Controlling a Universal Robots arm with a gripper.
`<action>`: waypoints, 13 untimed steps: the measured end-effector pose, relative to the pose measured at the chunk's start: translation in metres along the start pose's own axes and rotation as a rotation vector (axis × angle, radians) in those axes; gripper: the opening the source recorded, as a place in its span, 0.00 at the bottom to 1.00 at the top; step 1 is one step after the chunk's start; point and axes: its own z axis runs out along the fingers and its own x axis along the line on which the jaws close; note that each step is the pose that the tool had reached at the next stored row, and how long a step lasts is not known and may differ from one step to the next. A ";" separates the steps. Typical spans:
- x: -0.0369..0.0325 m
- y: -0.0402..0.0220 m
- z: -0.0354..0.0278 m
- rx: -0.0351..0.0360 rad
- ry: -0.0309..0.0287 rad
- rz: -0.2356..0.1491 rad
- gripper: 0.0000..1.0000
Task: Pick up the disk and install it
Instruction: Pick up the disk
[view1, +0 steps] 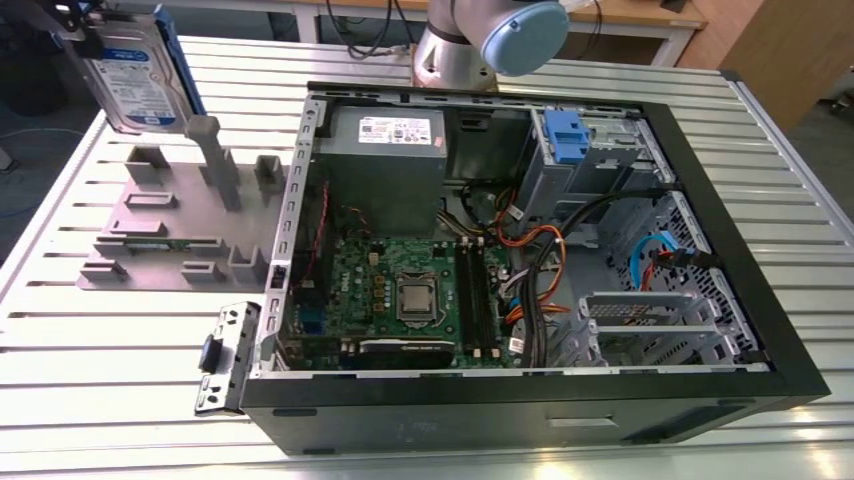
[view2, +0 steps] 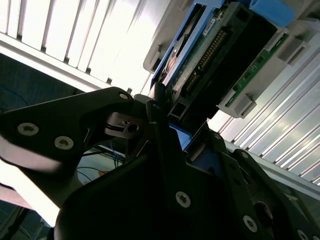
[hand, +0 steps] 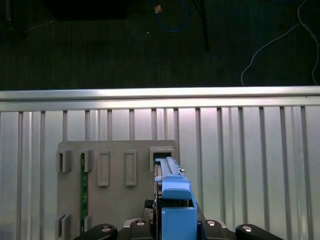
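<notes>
Right now I have the disk (view1: 140, 75) up in the air at the far corner on the exterior view's left, standing on edge with its label facing the camera. It hangs above the grey holder (view1: 160, 215) that lies on the slatted surface (view1: 107, 380). The jaws are pinching it: in the second wrist view the black jaws close onto the blue frame at the near end of the disk (view2: 215, 55), with the connector edge facing the camera. In the first wrist view I look down along the blue frame (hand: 172, 200) to the holder (hand: 115, 200), and the slot (hand: 162, 154) just past the disk's far end looks empty.

So I judge the pick-up part done and the install part not yet begun. The disk is well apart from the open computer case (view1: 727, 230), which lies on its side toward the exterior view's right.

As I read it, the move ahead calls for a carry over the case's near wall, high enough to clear it. The disk then has to be turned to line up with the drive cage beside the other blue caddy (view1: 566, 135), which looks to me like the likely seat. Loose cables (view1: 534, 250) run near that cage, so I would want a straight, slow entry. The grip on the frame also has to stay firm enough that the disk does not tilt on contact.
</notes>
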 end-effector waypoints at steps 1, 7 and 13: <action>0.0000 0.0000 -0.0006 -0.0001 0.0000 0.000 0.36; -0.0002 0.0002 -0.0039 -0.0001 0.0001 0.000 0.36; -0.0003 0.0003 -0.0072 -0.0002 0.0001 0.000 0.36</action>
